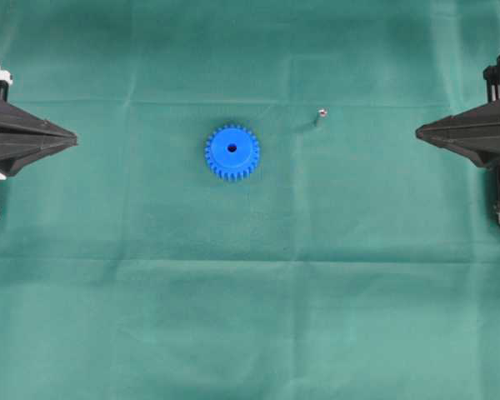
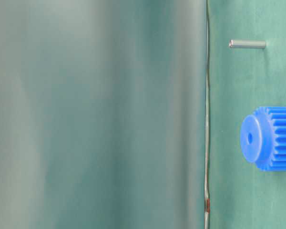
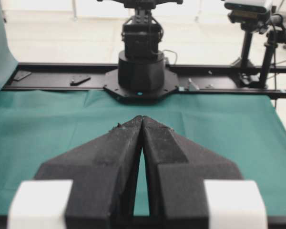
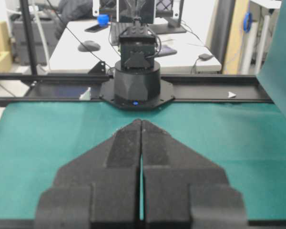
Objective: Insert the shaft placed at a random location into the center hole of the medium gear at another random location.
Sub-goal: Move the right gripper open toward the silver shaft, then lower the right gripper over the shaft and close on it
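The blue medium gear (image 1: pixel 232 152) lies flat near the middle of the green cloth, its dark center hole (image 1: pixel 232 148) facing up. In the table-level view the gear (image 2: pixel 269 138) shows its toothed rim and hub with the center hole (image 2: pixel 250 138). The small silvery shaft (image 1: pixel 320 114) stands upright on the cloth, to the right of the gear and a little farther back; it also shows as a thin pin (image 2: pixel 248 44). My left gripper (image 1: pixel 73 135) rests shut at the far left edge, my right gripper (image 1: pixel 418 132) shut at the far right. Both hold nothing, tips together (image 3: pixel 141 118) (image 4: pixel 141 121).
The green cloth (image 1: pixel 250 292) covers the whole table. The opposite arm's black base (image 3: pixel 140 71) stands at the far table edge in each wrist view. A blurred green backdrop (image 2: pixel 95 114) fills the left of the table-level view.
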Available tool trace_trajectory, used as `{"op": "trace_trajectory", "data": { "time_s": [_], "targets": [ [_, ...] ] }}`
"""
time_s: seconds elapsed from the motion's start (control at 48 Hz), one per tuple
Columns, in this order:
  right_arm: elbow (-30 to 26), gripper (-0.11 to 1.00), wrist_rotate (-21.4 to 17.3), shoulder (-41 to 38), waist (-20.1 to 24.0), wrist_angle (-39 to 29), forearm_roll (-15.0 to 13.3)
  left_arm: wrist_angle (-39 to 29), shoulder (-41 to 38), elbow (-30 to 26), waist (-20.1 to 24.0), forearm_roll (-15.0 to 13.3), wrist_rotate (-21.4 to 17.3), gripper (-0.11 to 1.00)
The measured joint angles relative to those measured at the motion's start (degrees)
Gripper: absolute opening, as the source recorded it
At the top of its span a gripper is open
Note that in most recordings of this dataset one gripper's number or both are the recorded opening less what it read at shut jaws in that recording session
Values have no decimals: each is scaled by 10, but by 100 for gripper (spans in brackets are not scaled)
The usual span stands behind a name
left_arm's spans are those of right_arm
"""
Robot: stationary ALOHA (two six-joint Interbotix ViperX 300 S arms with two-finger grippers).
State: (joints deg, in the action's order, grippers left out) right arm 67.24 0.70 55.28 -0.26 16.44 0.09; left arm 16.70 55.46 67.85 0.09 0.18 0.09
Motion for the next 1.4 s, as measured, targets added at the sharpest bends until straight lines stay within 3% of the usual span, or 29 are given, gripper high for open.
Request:
{"op": "trace_trajectory", "data": {
  "time_s": [0.5,0.667,0.771,0.959,1.022,1.147,1.397],
  "targets": [
    [-1,1,0,-36,-1,-9,5,-27,0,-7,0,4,4,0],
    [0,3,0,-74,-22,-6,17,-28,0,-6,0,4,4,0],
    [2,21,0,-112,-41,4,22,-30,1,-6,0,4,4,0],
    [1,77,0,-208,-76,24,26,-33,0,-6,0,4,4,0],
    [-2,90,0,-243,-88,33,26,-33,1,-6,0,4,4,0],
    [-11,85,0,-309,-109,57,27,-33,0,-6,0,4,4,0],
    [-29,85,0,-418,-141,105,27,-33,0,-6,0,5,4,0]
  ]
}}
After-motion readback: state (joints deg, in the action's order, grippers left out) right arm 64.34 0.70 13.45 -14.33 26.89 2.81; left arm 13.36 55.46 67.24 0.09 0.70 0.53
